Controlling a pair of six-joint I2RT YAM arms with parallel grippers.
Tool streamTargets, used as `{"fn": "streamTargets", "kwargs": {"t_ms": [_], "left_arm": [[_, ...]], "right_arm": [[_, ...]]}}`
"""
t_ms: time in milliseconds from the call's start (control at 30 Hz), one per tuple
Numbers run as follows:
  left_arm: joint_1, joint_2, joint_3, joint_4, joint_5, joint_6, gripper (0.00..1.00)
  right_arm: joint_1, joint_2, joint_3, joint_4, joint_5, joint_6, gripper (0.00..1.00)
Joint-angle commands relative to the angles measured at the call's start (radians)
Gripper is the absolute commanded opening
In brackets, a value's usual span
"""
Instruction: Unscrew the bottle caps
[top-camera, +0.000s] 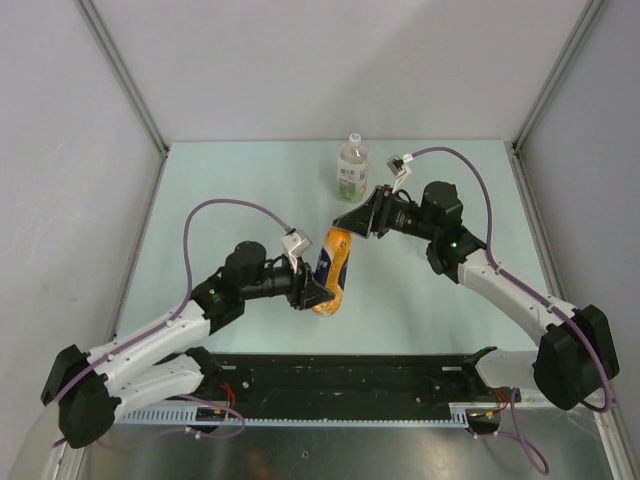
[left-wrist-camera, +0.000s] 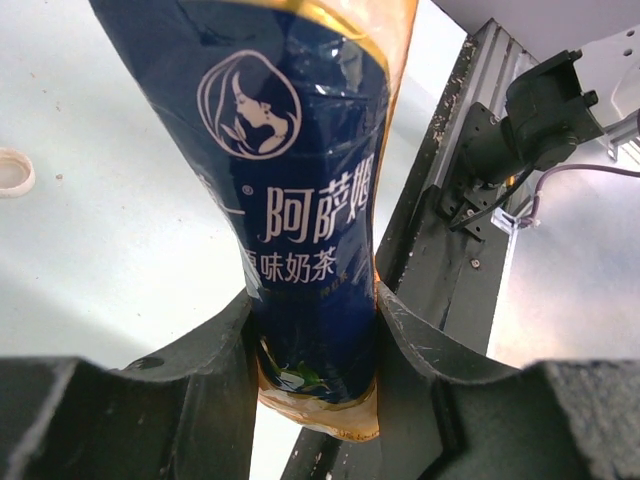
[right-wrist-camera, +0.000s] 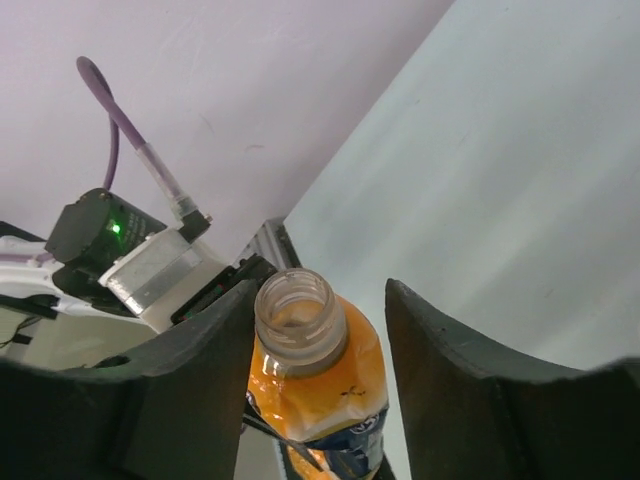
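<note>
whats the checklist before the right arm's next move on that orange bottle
1. Left gripper clamped on orange bottle: ok.
2. Its mouth uncapped: ok, open.
3. Right gripper jaws clear of that mouth: cannot tell, they flank it closely.
4. Loose cap lying on table: ok.
5. Clear bottle upright: ok; capped or not, cannot tell.

on the orange bottle (left-wrist-camera: 315, 330), the dark blue label (left-wrist-camera: 300, 170) reads 阿萨姆 above 味奶茶, under a woman's-profile emblem.

Tilted orange bottle (top-camera: 334, 266) in left tool (top-camera: 317, 293), right tool (top-camera: 347, 224) at top
</note>
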Motion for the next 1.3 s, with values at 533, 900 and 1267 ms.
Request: {"fn": "streamTargets", "kwargs": {"t_ms": [533,900,1267], "left_arm": [[-0.006,-0.03,0.056,0.012,-0.021,0.051,0.43],[-0.006,-0.095,0.051,-0.002,-0.058,0.064,0.99],[-0.006,-0.216,0.025,-0.016,-0.187,0.073,0.99]], "right_arm": [[0.0,-0.013,0.035,0.038,-0.036,-0.02,0.0],[-0.017,-0.048,0.035,-0.001,-0.023,-0.061,0.0],[0.014,-0.095,0.036,-0.091,0.11,-0.205,0.0]]}}
